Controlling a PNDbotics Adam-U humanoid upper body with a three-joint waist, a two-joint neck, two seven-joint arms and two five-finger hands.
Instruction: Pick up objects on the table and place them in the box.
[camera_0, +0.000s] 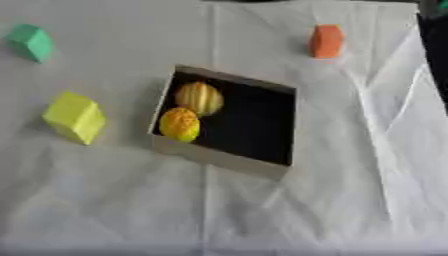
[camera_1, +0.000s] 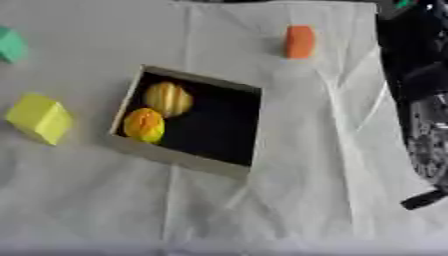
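Three blocks remained on the white-covered table (camera_0: 105, 200) in the left eye view: a green block (camera_0: 31, 42) at the far left, a yellow block (camera_0: 75, 117) just left of the box (camera_0: 219, 159), and an orange block (camera_0: 325, 41) beyond the box to its right. Inside the box, against its left wall, lay a pale striped ball (camera_0: 199, 97) touching a yellow-orange ball (camera_0: 179, 124). No hand appeared in this view.

Right eye view: the same layout, plus the dark right arm (camera_1: 424, 100) along the right edge, well apart from every block. Its hand could not be made out, so whether the fingers were apart or together cannot be told; the left hand was out of sight.

Risk, as judged: the creased cloth could drag under a reaching hand and shift the box, and a block dropped onto the two balls might bounce out.
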